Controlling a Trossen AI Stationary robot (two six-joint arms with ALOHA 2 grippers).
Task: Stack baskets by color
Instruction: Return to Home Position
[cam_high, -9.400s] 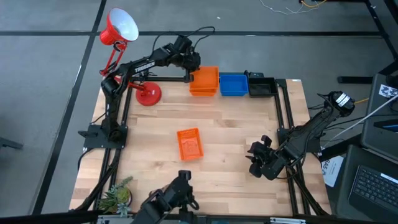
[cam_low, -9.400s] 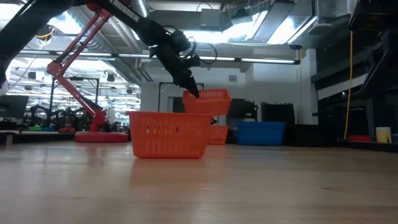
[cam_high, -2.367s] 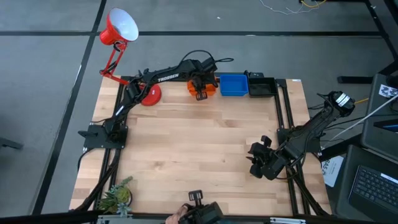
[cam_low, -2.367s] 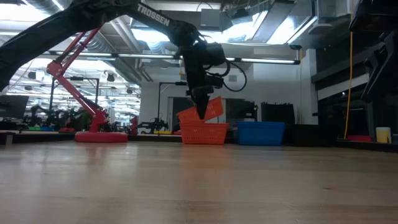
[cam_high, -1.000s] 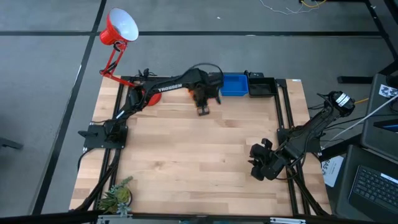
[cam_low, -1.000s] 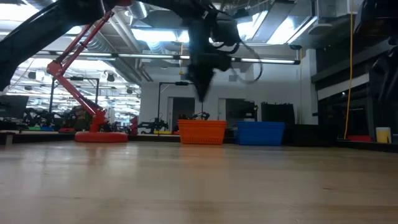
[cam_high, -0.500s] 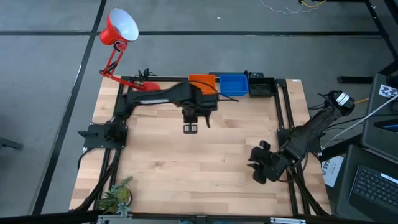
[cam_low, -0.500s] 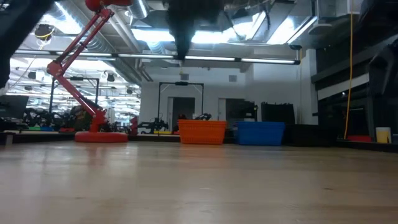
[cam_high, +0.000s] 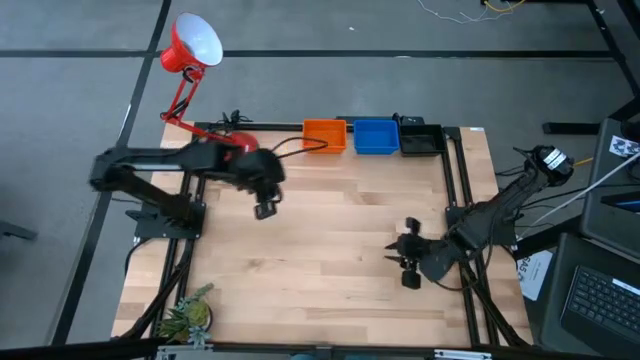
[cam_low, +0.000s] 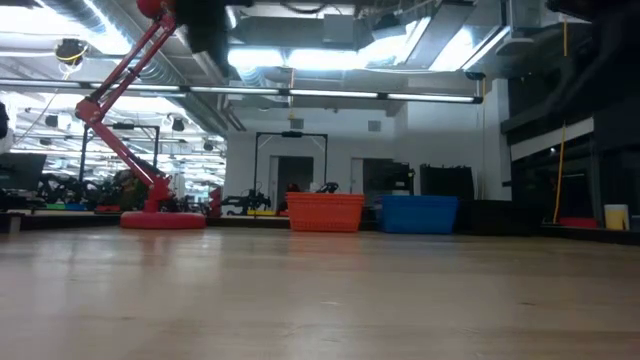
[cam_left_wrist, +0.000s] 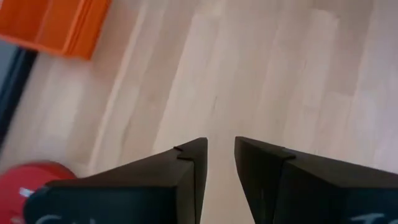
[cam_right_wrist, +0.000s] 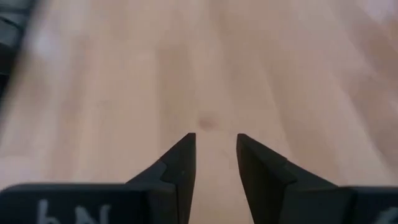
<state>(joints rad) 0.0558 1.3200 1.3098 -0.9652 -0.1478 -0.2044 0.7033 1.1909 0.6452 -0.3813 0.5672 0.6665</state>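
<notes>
Three baskets stand in a row along the table's far edge. The orange baskets are nested in one stack, with a blue basket and a black basket to their right. The low view shows the orange stack and the blue basket resting on their bottoms. My left gripper hangs open over bare wood left of centre, well away from the orange stack, with nothing between its fingers. My right gripper is open and empty low over the table's right part.
A red desk lamp stands at the far left, its base on the table corner and its shade beyond the edge. A small green plant sits at the near left corner. Bare wood fills the middle.
My left gripper has swung from above the orange stack toward the table's left and near side, rising and empty. The orange stack stays where it was. My right gripper has turned about in place near the right edge.
</notes>
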